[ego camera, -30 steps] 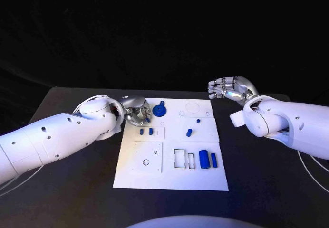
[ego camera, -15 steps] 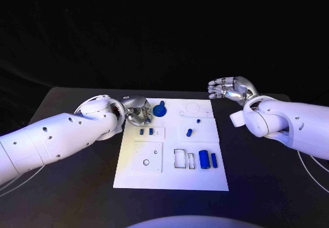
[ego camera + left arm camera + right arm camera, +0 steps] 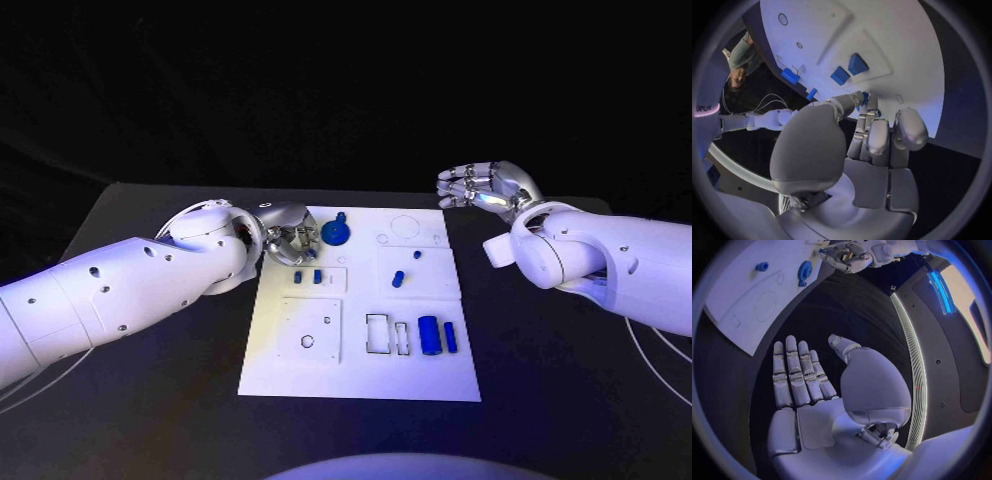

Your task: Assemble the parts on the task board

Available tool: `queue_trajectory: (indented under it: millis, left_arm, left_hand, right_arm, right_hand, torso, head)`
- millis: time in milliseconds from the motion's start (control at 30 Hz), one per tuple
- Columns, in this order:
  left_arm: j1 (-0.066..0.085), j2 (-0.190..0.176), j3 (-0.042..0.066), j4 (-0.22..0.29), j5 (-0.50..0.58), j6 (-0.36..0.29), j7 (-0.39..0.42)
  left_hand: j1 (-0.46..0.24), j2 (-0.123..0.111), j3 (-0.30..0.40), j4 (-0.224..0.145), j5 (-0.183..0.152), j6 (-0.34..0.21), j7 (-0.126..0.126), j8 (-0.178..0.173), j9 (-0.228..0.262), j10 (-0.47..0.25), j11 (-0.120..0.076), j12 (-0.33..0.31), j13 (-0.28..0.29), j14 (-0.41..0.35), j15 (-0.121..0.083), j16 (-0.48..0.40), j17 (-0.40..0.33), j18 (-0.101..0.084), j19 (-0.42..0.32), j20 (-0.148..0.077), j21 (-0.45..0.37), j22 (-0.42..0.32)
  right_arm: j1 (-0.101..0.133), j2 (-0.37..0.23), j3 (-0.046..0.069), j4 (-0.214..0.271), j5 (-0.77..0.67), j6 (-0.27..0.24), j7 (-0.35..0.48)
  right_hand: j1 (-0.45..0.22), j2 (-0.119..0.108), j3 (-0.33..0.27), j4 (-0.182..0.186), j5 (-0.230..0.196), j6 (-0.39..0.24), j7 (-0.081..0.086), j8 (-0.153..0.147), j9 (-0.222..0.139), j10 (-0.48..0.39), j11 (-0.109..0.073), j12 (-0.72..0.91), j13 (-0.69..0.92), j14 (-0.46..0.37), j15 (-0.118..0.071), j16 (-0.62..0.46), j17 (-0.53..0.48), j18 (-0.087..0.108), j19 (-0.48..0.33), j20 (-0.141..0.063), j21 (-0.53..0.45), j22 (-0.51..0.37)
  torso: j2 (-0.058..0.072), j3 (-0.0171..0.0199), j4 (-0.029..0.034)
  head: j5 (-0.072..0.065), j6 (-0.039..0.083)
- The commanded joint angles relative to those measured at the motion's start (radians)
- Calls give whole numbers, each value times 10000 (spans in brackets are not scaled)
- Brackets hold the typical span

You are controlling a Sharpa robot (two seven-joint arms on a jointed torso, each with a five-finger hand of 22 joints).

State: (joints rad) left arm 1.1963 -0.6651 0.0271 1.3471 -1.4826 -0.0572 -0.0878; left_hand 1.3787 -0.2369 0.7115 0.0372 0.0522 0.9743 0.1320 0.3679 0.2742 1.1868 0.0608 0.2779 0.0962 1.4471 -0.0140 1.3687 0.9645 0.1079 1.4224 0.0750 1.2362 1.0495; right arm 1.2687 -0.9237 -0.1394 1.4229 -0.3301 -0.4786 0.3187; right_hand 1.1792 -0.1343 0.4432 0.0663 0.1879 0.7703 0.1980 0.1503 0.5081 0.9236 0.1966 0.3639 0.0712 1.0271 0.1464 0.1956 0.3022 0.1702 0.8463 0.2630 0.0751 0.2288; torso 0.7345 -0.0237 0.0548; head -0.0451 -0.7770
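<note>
The white task board (image 3: 361, 375) lies in the middle of the table. My left hand (image 3: 289, 236) hovers at the board's far left corner, fingers curled in, and pinches a small blue part (image 3: 864, 96) between thumb and finger. Just right of it lies a round blue part with a stem (image 3: 336, 233). Two small blue blocks (image 3: 307, 277) sit in a recess below that hand. A blue cylinder (image 3: 428, 335) and a blue bar (image 3: 450, 337) lie at the board's right side. My right hand (image 3: 488, 188) is raised beyond the far right corner, fingers spread, holding nothing.
Two more small blue pieces (image 3: 397, 279) (image 3: 418, 255) sit in the board's middle right. Empty recesses (image 3: 378, 333) and holes (image 3: 307, 341) mark the near half. Black table (image 3: 144, 400) surrounds the board on all sides.
</note>
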Motion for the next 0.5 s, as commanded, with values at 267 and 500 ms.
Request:
queue_trajectory:
  millis: [267,500]
  left_arm:
    - [-7,69,-10,-74,-22,201,-92]
    - [-21,135,-38,-140,35,230,-92]
  left_hand:
    - [-69,47,-82,5,14,18,7,-52,7,15,8,-139,29,-25,-54,-15,61,-65,6,-77,23,-12]
    - [-121,36,-119,31,13,-32,32,-106,2,2,28,-183,52,-40,-38,-29,29,-76,4,-72,49,31]
  right_arm:
    - [-16,8,1,2,-38,84,96]
    - [-19,9,1,-1,-37,84,96]
  right_hand:
    - [0,67,-79,-2,55,-42,624,-35,-11,-51,-29,62,-10,39,12,-64,-10,140,18,68,-52,-11]
    - [0,67,-79,-2,55,-42,624,-35,-11,-51,-29,62,-10,39,12,-64,-10,140,18,68,-52,-11]
  torso:
    - [5,-4,0]
    - [1,-5,-4]
  head:
    - [-6,0]
    - [-6,-10]
